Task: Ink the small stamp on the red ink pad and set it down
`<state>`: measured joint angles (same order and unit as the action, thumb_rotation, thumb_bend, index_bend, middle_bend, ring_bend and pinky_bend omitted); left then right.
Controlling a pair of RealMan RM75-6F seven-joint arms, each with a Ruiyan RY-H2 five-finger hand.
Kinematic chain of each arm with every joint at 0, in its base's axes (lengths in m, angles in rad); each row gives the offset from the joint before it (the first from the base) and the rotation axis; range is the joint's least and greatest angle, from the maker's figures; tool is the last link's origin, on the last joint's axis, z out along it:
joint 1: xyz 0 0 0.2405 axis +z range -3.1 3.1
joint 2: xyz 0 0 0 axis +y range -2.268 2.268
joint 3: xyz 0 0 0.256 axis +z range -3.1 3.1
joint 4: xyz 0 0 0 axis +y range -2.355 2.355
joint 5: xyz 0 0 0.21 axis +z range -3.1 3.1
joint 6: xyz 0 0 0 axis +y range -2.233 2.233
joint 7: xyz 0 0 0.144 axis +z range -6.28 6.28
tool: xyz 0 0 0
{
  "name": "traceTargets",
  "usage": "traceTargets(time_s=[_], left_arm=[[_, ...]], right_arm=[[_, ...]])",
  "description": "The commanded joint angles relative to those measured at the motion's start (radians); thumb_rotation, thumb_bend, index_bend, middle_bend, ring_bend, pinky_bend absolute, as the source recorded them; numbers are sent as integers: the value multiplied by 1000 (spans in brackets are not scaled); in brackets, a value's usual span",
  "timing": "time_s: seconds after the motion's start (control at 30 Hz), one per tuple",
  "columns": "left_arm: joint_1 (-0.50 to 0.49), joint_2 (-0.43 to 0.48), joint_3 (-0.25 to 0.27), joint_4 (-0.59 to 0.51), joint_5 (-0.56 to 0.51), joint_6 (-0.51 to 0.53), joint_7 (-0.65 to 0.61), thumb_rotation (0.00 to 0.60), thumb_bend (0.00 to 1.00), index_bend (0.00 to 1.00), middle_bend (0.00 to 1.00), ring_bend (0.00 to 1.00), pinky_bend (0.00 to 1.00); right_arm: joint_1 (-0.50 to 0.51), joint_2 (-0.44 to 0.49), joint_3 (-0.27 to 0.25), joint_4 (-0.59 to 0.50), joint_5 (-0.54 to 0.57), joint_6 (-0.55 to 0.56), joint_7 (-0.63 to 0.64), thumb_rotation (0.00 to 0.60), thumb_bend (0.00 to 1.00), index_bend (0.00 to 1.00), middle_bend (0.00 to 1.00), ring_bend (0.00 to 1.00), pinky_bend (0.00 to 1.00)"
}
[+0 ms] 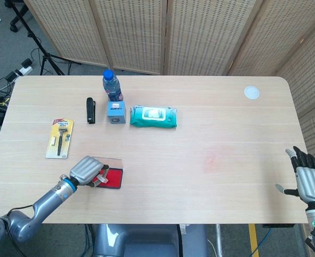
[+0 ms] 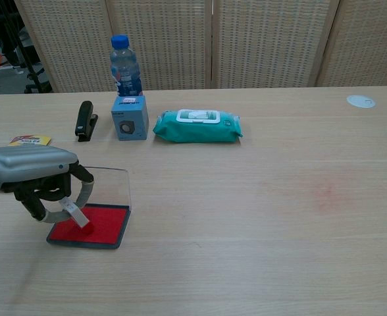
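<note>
At the lower left of the chest view, the left hand (image 2: 39, 181) pinches the small stamp (image 2: 75, 214), tilted, its lower end touching the red ink pad (image 2: 104, 226), whose clear lid (image 2: 111, 186) stands open behind. The pad lies near the worktop's (image 1: 211, 123) front edge. At the lower right of the head view, the right hand (image 1: 309, 179) holds nothing, fingers spread.

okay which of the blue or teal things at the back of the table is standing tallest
The water bottle with the blue cap. It rises upright behind the small blue box, while the teal wipes pack lies flat.
</note>
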<state>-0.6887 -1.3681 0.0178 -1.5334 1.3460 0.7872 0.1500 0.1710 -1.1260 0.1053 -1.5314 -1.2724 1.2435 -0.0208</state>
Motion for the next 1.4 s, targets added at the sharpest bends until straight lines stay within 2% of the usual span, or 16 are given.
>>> traceTargets(time_s=[0.03, 0.4, 0.53, 0.6, 0.77, 1.0, 1.27, 1.4], left_arm=[[-2, 42, -4, -48, -6, -7, -21, 600, 406, 639, 1000, 1000, 962], [-11, 266, -31, -238, -23, -6, -75, 600, 406, 649, 1000, 1000, 962], [-14, 341, -42, -229, -67, -35, -125, 600, 405, 655, 1000, 1000, 962], [-12, 362, -34, -170, -102, -77, -160, 600, 405, 656, 1000, 1000, 962], [-4, 329, -25, -26, -115, -165, -295, 600, 406, 656, 1000, 1000, 962], [8, 270, -2, 111, -37, -236, -439, 600, 413, 656, 1000, 1000, 962], [17, 233, 10, 177, 26, -234, -505, 600, 414, 656, 1000, 1000, 962], [17, 199, 15, 214, 33, -231, -493, 600, 415, 656, 1000, 1000, 962]], right_arm=[[0, -1, 0, 0, -1, 1, -1, 600, 0, 0, 0, 0, 0], [1, -1, -1, -5, 0, 0, -7, 600, 0, 0, 0, 0, 0], [0, -1, -2, -8, -3, 2, -10, 600, 0, 0, 0, 0, 0], [0, -1, -5, -11, -6, 4, -15, 600, 0, 0, 0, 0, 0], [1, -4, -7, -15, -6, 4, -28, 600, 0, 0, 0, 0, 0], [4, -9, -7, -16, -1, 1, -43, 600, 0, 0, 0, 0, 0], [4, -7, -6, -15, 3, -1, -40, 600, 0, 0, 0, 0, 0], [4, -7, -7, -16, 1, -3, -40, 600, 0, 0, 0, 0, 0]])
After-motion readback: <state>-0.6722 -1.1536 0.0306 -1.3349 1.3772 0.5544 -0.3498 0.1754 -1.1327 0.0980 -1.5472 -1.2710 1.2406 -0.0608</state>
